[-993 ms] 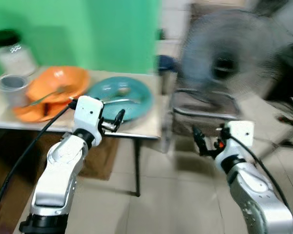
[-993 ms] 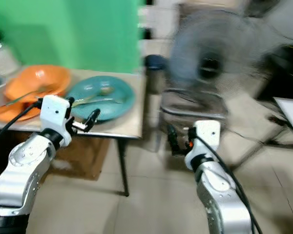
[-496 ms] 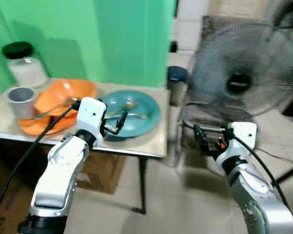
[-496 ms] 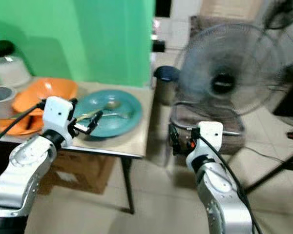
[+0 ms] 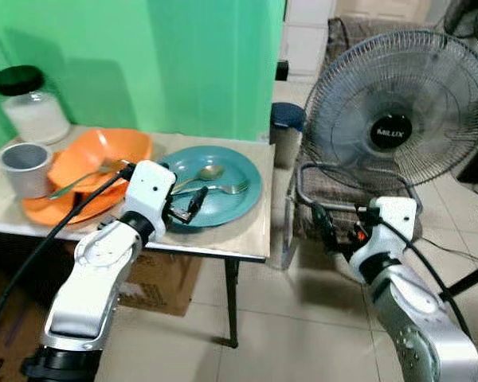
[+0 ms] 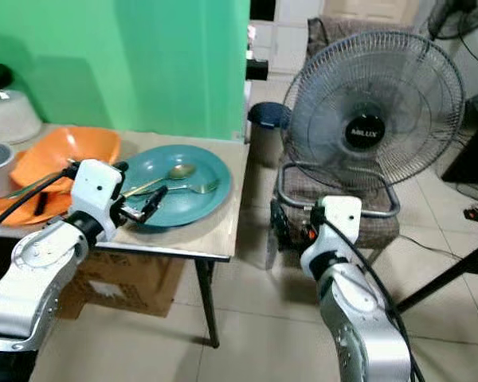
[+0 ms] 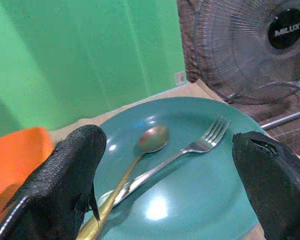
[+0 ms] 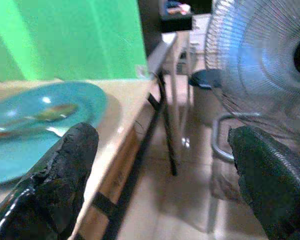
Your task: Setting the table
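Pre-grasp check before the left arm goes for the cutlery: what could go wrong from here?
1. The gold spoon and fork cross on the teal plate; the open left gripper may catch both.
2. The plate sits near the table edge, so a push could slide it off.
3. The right gripper hangs beside the standing fan; a swing might hit it.

table (image 5: 247, 239): plate (image 5: 237, 199) sitting on it near the right end, a spoon (image 5: 201, 175) and a fork (image 5: 220, 189) lying in the plate, side by side. bowls (image 5: 95, 155) sitting left of the plate, close to it; a cup (image 5: 24, 163) and a jar (image 5: 30, 105) standing left of the bowls. box (image 5: 155, 282) sitting under the table. fan (image 5: 392, 99) standing right of the table, a bin (image 5: 287, 131) between them.
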Robot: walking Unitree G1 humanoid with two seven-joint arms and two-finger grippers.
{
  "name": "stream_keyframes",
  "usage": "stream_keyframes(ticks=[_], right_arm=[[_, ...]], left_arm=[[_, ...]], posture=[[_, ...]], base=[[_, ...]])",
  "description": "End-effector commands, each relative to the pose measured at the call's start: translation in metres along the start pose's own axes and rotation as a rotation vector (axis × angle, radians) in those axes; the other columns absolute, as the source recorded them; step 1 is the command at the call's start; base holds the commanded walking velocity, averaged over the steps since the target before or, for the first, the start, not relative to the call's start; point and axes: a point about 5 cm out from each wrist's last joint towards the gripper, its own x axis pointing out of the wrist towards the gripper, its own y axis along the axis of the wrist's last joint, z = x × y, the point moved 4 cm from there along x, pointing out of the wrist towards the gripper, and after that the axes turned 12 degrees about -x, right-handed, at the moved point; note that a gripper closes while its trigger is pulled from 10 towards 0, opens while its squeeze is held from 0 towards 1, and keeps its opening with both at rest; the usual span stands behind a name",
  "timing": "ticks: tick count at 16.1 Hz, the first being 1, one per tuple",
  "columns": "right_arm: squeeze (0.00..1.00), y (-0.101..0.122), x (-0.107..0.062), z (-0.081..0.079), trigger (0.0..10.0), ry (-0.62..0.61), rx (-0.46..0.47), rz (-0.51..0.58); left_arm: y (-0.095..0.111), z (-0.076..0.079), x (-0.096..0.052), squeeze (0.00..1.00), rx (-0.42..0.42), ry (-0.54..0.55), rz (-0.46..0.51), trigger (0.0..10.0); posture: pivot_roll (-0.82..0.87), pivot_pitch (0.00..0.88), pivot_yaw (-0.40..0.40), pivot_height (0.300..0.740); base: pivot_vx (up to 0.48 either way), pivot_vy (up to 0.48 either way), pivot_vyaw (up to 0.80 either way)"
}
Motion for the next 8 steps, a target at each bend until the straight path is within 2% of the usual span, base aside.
stream_keyframes(ticks=[1,2,3,5,8], right_arm=[[0.0,-0.003,0.001,0.003,10.0,0.001,0.03,-0.018],[0.0,-0.003,0.004,0.003,10.0,0.015,0.072,-0.019],[1.0,-0.002,0.007,0.004,10.0,0.022,0.071,-0.024],[1.0,0.004,0.014,0.005,10.0,0.058,0.084,-0.022],[1.0,0.006,0.013,-0.003,10.0,0.127,0.091,-0.02]], left_arm=[[-0.001,-0.003,0.0,0.0,0.001,-0.002,-0.006,10.0],[-0.003,-0.005,0.0,0.0,0.006,0.0,-0.018,10.0],[-0.005,-0.005,-0.001,0.0,0.017,-0.006,-0.033,10.0],[-0.008,-0.009,-0.002,0.0,0.029,-0.005,-0.047,10.0],[-0.009,-0.012,0.001,0.0,0.038,-0.05,-0.059,10.0]], posture=[[-0.06,0.0,-0.005,0.74],[-0.06,0.0,-0.003,0.74],[-0.06,0.0,-0.006,0.74],[-0.05,0.0,-0.014,0.74],[-0.05,0.0,-0.024,0.74]], base=[[0.0,0.0,0.0],[0.0,0.0,0.0],[0.0,0.0,0.0],[0.0,0.0,0.0],[0.0,0.0,0.0]])
